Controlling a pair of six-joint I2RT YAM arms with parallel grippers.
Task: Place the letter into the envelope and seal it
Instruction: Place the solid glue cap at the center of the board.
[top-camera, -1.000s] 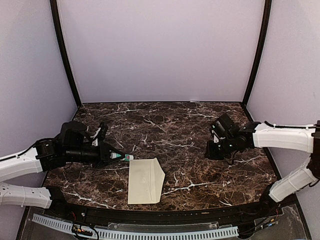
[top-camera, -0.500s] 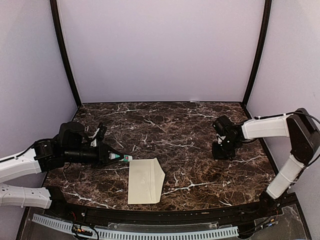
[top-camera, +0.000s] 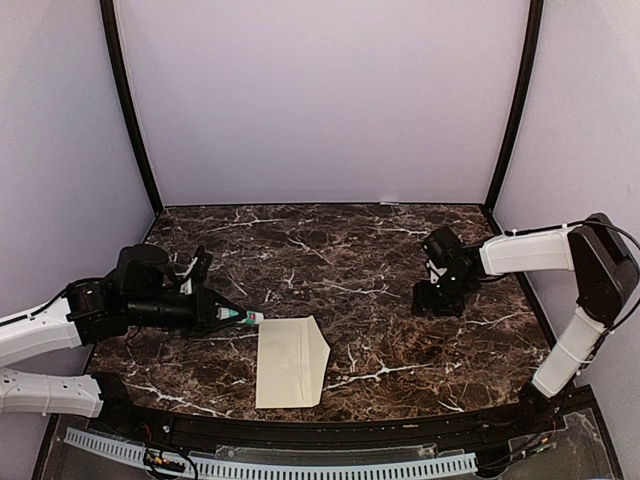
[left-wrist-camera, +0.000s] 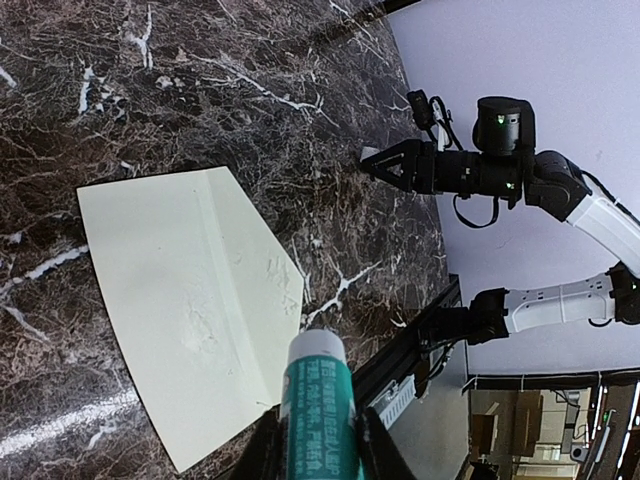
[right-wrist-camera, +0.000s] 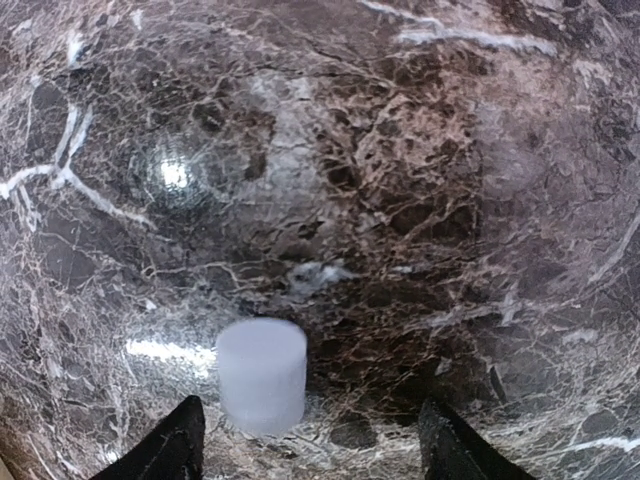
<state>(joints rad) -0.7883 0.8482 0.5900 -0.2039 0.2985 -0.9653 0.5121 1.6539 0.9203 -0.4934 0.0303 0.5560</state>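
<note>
The cream envelope (top-camera: 290, 362) lies flat near the table's front edge, its pointed flap (top-camera: 318, 346) open toward the right; the left wrist view also has the envelope (left-wrist-camera: 180, 310). No letter shows. My left gripper (top-camera: 222, 313) is shut on a teal glue stick (left-wrist-camera: 320, 400), whose white tip hovers at the envelope's far left corner. My right gripper (right-wrist-camera: 315, 440) stands open at the right over bare marble, its jaws wide apart. A small white cap (right-wrist-camera: 262, 375), blurred, sits loose between the fingers, nearer the left one. From above, the right gripper (top-camera: 437, 298) points down.
The dark marble table (top-camera: 350, 260) is boxed in by lilac walls with black corner posts. A black rail and a white cable chain (top-camera: 300, 465) run along the front edge. The right arm (left-wrist-camera: 470, 165) shows in the left wrist view.
The right gripper has opened and let go of the white cap, after moving lower. The left gripper and the glue stick have stayed put.
</note>
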